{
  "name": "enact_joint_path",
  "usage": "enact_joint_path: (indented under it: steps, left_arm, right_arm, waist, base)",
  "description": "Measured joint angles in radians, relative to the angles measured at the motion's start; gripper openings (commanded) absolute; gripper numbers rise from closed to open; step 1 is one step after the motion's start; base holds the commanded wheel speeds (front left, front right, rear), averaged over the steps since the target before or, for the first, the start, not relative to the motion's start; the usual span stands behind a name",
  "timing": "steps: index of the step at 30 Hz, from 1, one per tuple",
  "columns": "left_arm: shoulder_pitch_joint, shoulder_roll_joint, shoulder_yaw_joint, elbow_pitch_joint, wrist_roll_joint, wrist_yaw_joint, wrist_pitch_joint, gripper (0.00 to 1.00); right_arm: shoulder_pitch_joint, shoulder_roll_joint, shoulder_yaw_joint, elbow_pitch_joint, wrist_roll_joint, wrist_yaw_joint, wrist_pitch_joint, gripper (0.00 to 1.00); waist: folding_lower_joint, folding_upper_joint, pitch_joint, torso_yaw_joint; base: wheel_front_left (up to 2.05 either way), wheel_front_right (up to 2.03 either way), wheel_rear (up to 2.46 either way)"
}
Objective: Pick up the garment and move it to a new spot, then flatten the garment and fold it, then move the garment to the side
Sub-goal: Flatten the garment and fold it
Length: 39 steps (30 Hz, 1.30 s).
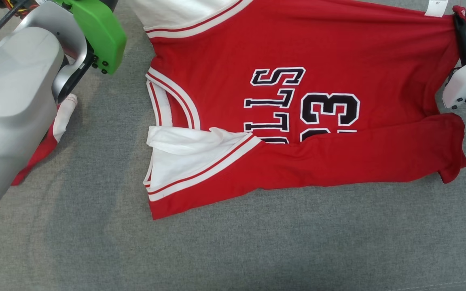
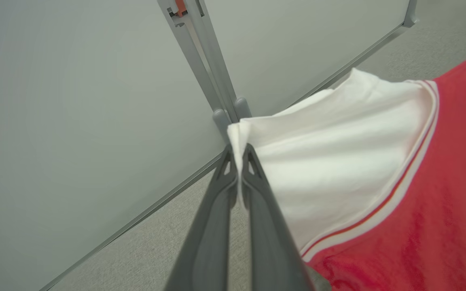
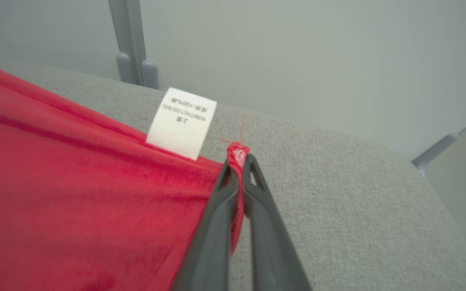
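Observation:
The garment (image 1: 297, 101) is a red jersey with white sleeves and black lettering, spread on the grey cloth surface (image 1: 233, 250). Its near edge is folded over onto the lettering. My right gripper (image 1: 459, 14) is at the jersey's far right corner. In the right wrist view my right gripper (image 3: 239, 159) is shut on that red hem corner, beside a white label (image 3: 182, 121). In the left wrist view my left gripper (image 2: 239, 151) is shut on the tip of a white sleeve (image 2: 330, 161), lifted off the surface.
My pale left forearm (image 1: 10, 101) with a green part (image 1: 101, 32) fills the left side. A red and white piece of cloth (image 1: 61, 121) lies partly under it. Grey wall panels and a metal post (image 2: 200, 48) stand just behind the surface's far edge.

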Motion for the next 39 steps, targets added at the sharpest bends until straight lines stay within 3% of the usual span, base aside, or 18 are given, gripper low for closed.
enact_joint_path:
  steps: [7, 13, 20, 27, 33, 39]
  left_arm:
    - [0.011, -0.031, -0.024, 0.057, 0.002, -0.021, -0.054, 0.00]
    - [0.080, -0.027, -0.054, 0.031, 0.005, -0.035, -0.082, 0.00]
    - [0.184, 0.038, -0.085, -0.092, 0.016, -0.039, -0.083, 0.00]
    - [0.360, 0.141, -0.107, -0.291, 0.030, -0.040, 0.020, 0.00]
    - [0.486, 0.228, -0.114, -0.464, 0.026, -0.002, 0.105, 0.00]
    - [0.551, 0.253, -0.116, -0.552, 0.036, 0.016, 0.158, 0.00]
  right_arm:
    - [0.024, 0.002, -0.015, -0.038, -0.017, 0.000, -0.019, 0.00]
    - [0.140, -0.040, -0.009, -0.144, 0.013, 0.000, -0.022, 0.00]
    - [0.298, -0.116, -0.004, -0.231, 0.067, 0.000, -0.023, 0.00]
    - [0.426, -0.178, 0.063, -0.286, 0.169, 0.000, 0.007, 0.00]
    - [0.499, -0.243, 0.117, -0.363, 0.267, 0.000, 0.063, 0.00]
    - [0.539, -0.291, 0.169, -0.423, 0.329, 0.000, 0.113, 0.00]
  waist:
    - [0.0000, 0.0000, -0.009, -0.001]
    - [0.0000, 0.0000, -0.049, 0.018]
    - [0.0000, 0.0000, -0.114, 0.039]
    - [-0.0001, 0.0000, -0.187, 0.050]
    - [0.0000, 0.0000, -0.233, 0.050]
    - [0.0000, 0.0000, -0.237, 0.037]
  base:
    - [0.00, 0.00, 0.00]
    - [0.00, 0.00, 0.00]
    - [0.00, 0.00, 0.00]
    - [0.00, 0.00, 0.00]
    - [0.00, 0.00, 0.00]
    - [0.00, 0.00, 0.00]
